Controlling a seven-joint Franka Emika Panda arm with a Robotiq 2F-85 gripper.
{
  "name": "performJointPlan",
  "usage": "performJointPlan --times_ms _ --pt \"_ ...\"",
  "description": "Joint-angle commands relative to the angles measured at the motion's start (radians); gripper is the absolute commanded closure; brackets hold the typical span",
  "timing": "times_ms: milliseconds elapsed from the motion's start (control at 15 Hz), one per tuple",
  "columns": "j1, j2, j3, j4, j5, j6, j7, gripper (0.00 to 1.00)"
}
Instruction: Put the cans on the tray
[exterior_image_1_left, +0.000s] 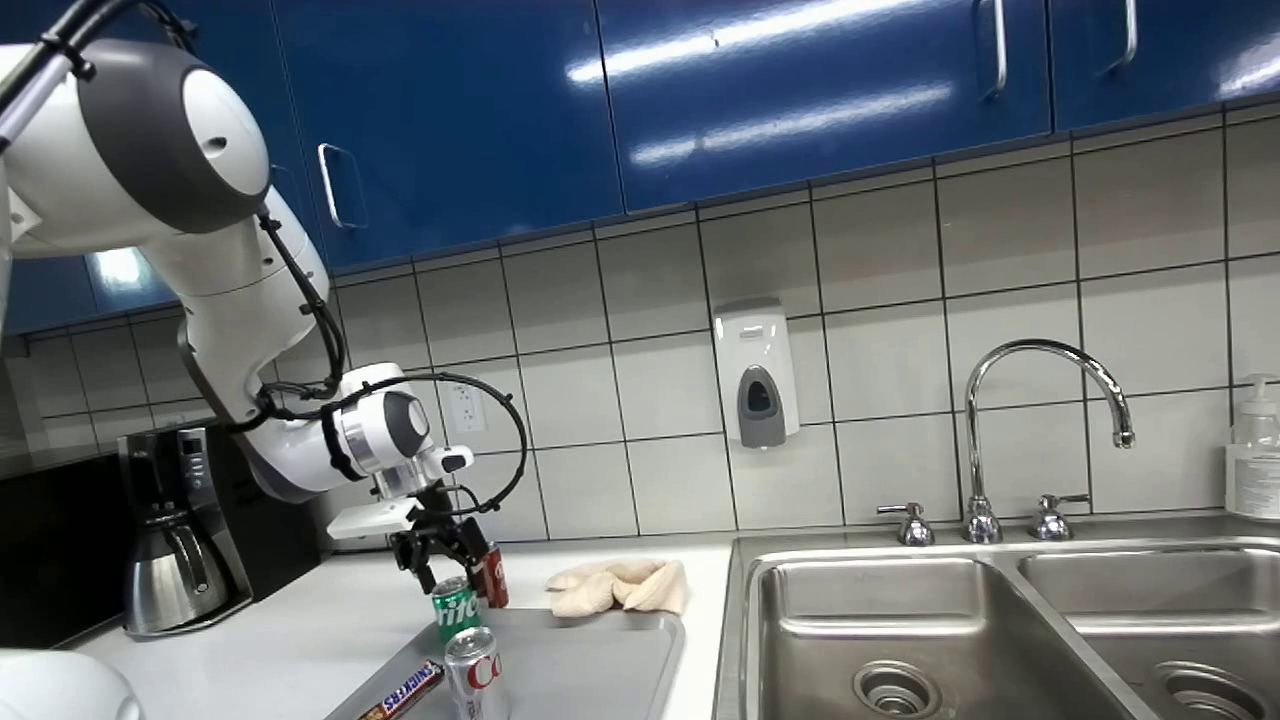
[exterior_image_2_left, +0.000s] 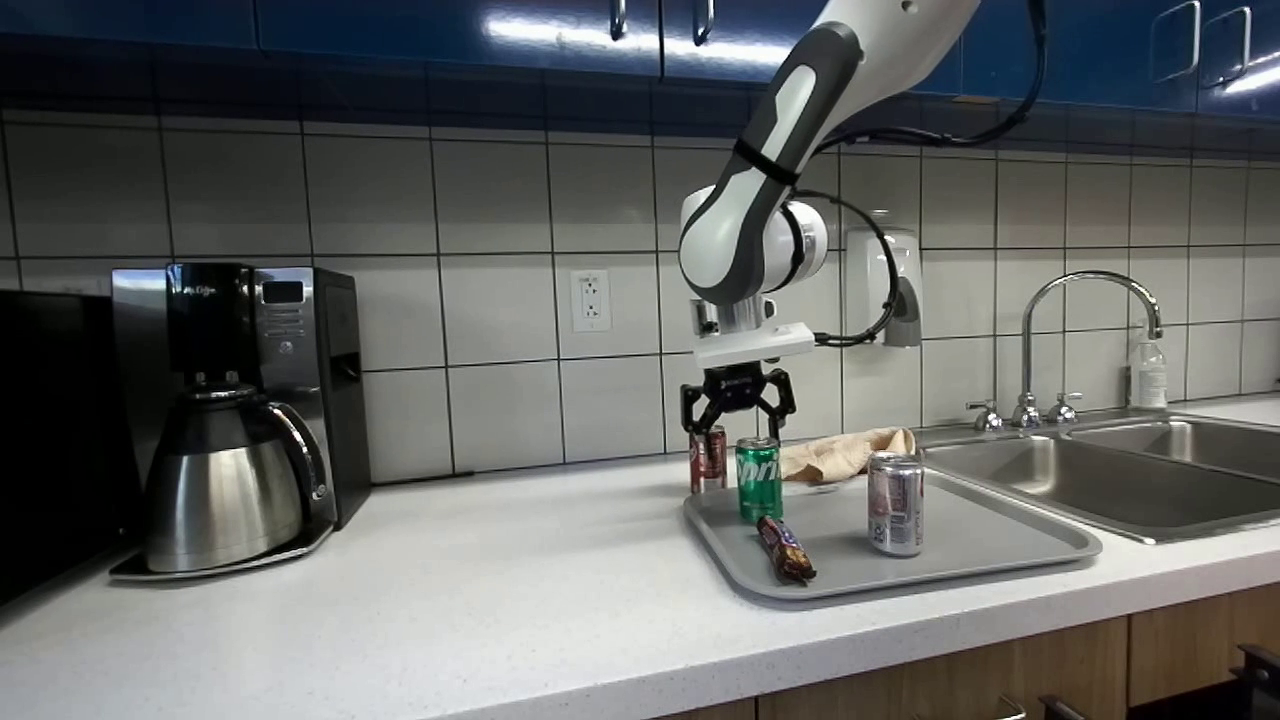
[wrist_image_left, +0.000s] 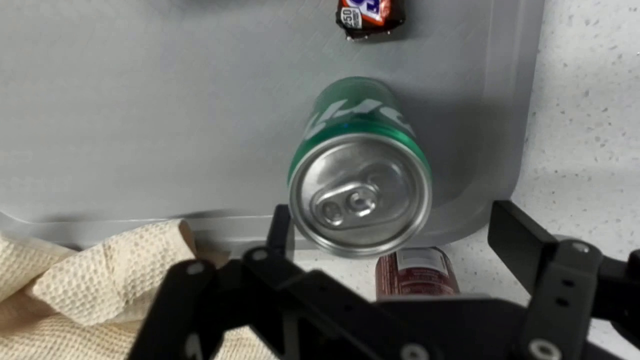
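Observation:
The green can (exterior_image_1_left: 457, 610) (exterior_image_2_left: 759, 482) (wrist_image_left: 357, 107) stands upright on the pale grey tray (exterior_image_1_left: 590, 650) (exterior_image_2_left: 1010, 535) (wrist_image_left: 150, 125), near its back corner. The silver can (exterior_image_1_left: 478, 675) (exterior_image_2_left: 895, 505) also stands on the tray; it is out of the wrist view. The red can (exterior_image_1_left: 495, 577) (exterior_image_2_left: 709, 462) (wrist_image_left: 417, 272) stands on the counter just behind the tray's rim, partly hidden by the gripper in the wrist view. My gripper (exterior_image_1_left: 453, 578) (exterior_image_2_left: 737, 430) (wrist_image_left: 390, 215) is open, pointing down by the green and red cans. One finger appears close to the green can's lid; contact is unclear.
A candy bar (exterior_image_1_left: 403, 690) (exterior_image_2_left: 785, 550) (wrist_image_left: 370, 17) lies on the tray beside the green can. A crumpled beige cloth (exterior_image_1_left: 617, 587) (exterior_image_2_left: 846, 455) (wrist_image_left: 120, 280) lies behind the tray. A coffee maker (exterior_image_2_left: 240, 400) and sink (exterior_image_1_left: 900, 640) flank the area.

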Motion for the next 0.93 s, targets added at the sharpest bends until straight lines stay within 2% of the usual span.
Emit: performJointPlan --times_ms 0,467,867 --pt "-0.004 0.003 0.0 0.055 -0.013 -0.024 0.001 0.0" --pt "-0.003 0.059 -0.012 0.132 -0.024 -0.022 0.005 0.0" --pt "-0.015 0.127 -0.007 0.216 0.015 -0.008 -0.024 0.0"
